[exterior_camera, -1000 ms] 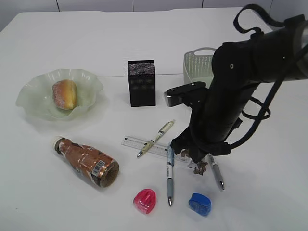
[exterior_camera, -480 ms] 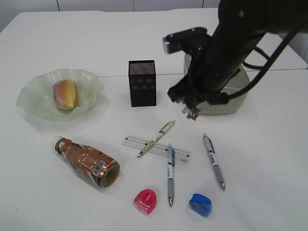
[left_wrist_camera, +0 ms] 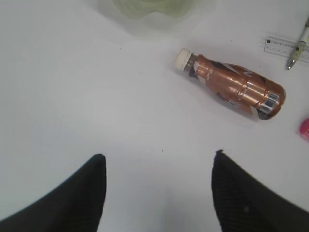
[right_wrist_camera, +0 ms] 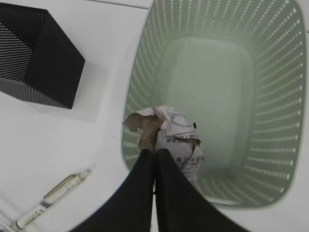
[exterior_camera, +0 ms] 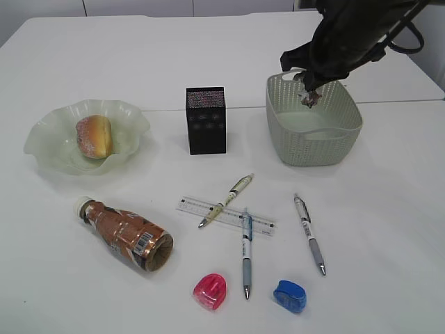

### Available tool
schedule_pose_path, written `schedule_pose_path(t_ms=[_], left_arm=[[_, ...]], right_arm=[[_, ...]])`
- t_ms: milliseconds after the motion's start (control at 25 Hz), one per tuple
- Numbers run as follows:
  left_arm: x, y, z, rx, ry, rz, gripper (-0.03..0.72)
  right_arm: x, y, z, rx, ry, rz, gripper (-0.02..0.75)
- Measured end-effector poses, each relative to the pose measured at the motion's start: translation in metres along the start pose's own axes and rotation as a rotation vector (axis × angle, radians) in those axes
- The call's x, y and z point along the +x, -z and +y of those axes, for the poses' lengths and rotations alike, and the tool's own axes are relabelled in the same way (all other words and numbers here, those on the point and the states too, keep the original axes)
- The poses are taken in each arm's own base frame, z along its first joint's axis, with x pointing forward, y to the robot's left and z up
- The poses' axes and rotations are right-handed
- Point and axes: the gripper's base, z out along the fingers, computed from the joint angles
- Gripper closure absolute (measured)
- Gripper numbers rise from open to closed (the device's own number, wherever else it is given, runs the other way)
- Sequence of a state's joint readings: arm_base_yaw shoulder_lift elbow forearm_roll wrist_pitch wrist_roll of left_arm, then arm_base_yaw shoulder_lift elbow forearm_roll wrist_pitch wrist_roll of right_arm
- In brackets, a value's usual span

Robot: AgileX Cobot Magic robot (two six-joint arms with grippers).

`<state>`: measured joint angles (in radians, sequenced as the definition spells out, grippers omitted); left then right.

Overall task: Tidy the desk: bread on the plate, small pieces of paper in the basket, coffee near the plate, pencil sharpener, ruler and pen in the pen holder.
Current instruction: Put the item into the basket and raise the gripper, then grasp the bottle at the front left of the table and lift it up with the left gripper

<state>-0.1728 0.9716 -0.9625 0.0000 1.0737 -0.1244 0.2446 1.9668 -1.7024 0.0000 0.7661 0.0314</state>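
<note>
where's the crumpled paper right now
The crumpled paper is pinched in the right gripper, held in the air over the green basket at the right rear of the table, right of the black pen holder.

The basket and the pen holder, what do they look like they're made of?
The basket looks like moulded plastic, pale green and matte: its walls show regular rows of small perforations. The pen holder appears to be black metal mesh, with a fine grid texture, though plastic cannot be ruled out.

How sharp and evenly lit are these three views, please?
Exterior view: even, soft light, faint shadows, the right gripper slightly blurred. Left wrist view: the coffee bottle sharp, the fingers dark and soft. Right wrist view: the crumpled paper clear, the basket interior evenly lit.
</note>
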Motion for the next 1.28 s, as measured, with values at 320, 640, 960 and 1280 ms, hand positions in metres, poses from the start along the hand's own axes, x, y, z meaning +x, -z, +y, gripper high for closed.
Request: schedule_pose_path(t_ms=[320, 640, 960, 1280], left_arm=[[-0.001, -0.005, 0.0, -0.003, 0.0, 0.021, 0.192], [-0.001, -0.005, 0.0, -0.003, 0.0, 0.021, 0.192], [-0.001, -0.005, -0.001, 0.002, 0.003, 0.022, 0.192], [-0.001, -0.005, -0.001, 0.01, 0.007, 0.021, 0.192]], right_arm=[[-0.004, -0.027, -0.006, 0.049, 0.016, -0.024, 0.503], [0.007, -0.025, -0.004, 0.028, -0.077, 0.118, 0.186], [0.028, -0.001, 0.002, -0.025, -0.098, 0.382, 0.182], [0.032, 0.05, 0.003, -0.043, -0.062, 0.368, 0.181]])
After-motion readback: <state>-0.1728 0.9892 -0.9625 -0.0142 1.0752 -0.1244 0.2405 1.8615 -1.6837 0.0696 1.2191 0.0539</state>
